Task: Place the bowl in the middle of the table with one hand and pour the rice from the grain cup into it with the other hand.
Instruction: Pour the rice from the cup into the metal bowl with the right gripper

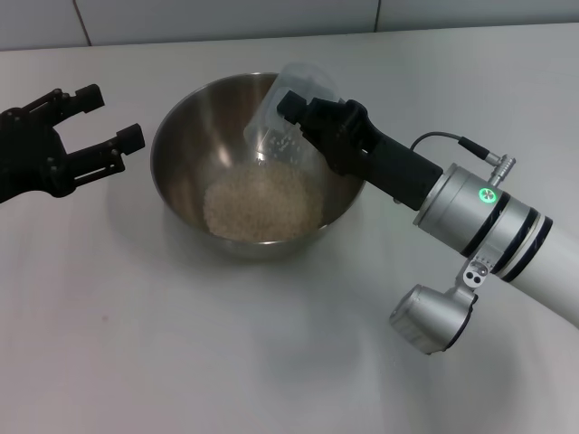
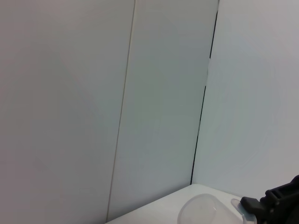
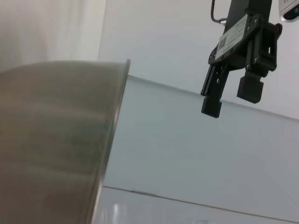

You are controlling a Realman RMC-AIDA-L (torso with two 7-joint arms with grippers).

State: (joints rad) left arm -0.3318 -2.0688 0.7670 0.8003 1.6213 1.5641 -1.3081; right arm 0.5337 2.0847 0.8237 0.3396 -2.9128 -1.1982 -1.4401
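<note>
Head view: the bowl sits on the white table, roughly central, upright. A pale mound of rice lies in its bottom.

Right gripper reaches in from the right over the bowl's right rim. Its fingers are clamped on the grain cup, which is tipped steeply, its mouth angled down into the bowl toward the rice. The cup looks almost empty; a few grains may cling inside, hard to tell. The cup hangs above the rice, not touching the mound as far as can be seen.

Left gripper hangs off the table just left of the bowl, apart from the rim. Its fingers are spread wide and hold nothing.

Right wrist view: the bowl's outer steel wall fills the near side. Beyond it the left gripper shows against the wall, fingers parted, nothing between them.

Left wrist view: mostly the pale wall panels. In one corner the pale rounded base of the grain cup shows, with part of the black right gripper beside it; its fingers are not clear here.
</note>
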